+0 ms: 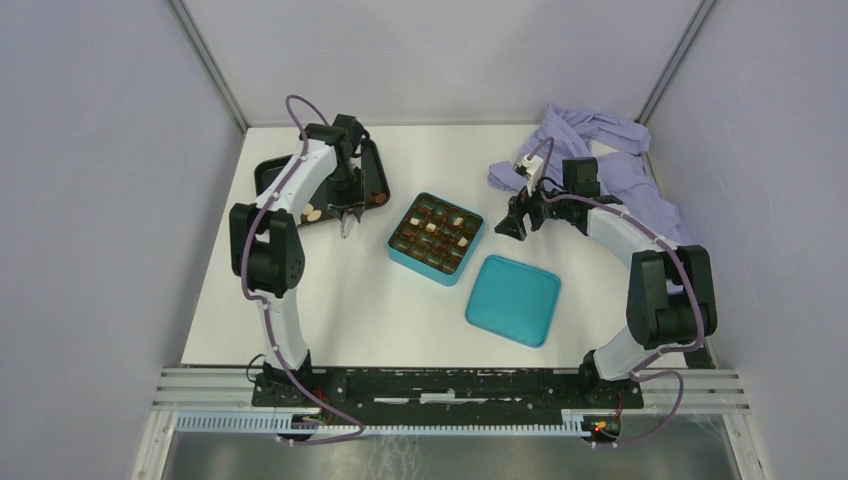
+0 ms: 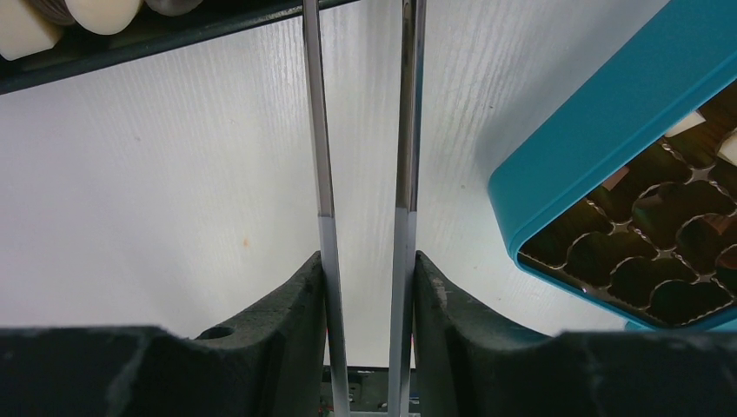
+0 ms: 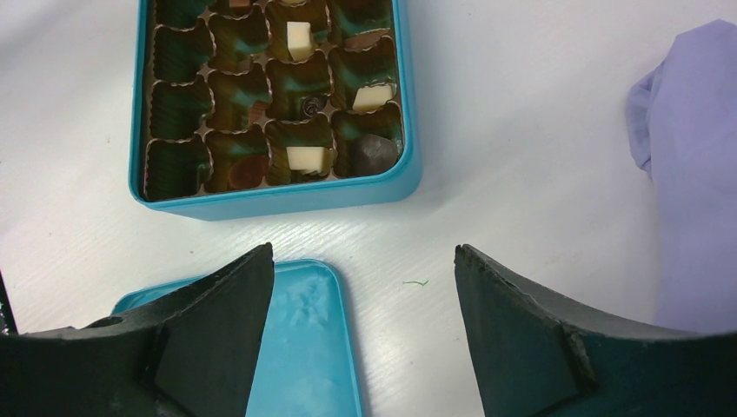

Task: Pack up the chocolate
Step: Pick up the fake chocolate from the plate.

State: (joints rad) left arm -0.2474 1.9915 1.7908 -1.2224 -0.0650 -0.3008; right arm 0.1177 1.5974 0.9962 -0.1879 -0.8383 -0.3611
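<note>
My left fingers [image 2: 365,217] stood a narrow gap apart, closed on long metal tongs, tips above the bare white desk [image 2: 156,191] between the black tray [image 1: 372,165] and the teal box [image 2: 591,148]. My right fingers [image 3: 365,287] were spread wide and empty, hovering near the teal lid [image 3: 304,347]. The chocolate [image 3: 299,40] sat partly in the box's brown cups, cream blocks and dark rounds, with more pieces on the tray. A purple cloth [image 1: 610,150] lay behind.

Left hand [image 1: 347,228] pointed down, fingers narrowly apart; right hand [image 1: 507,226] wide open, arm bent inward.
</note>
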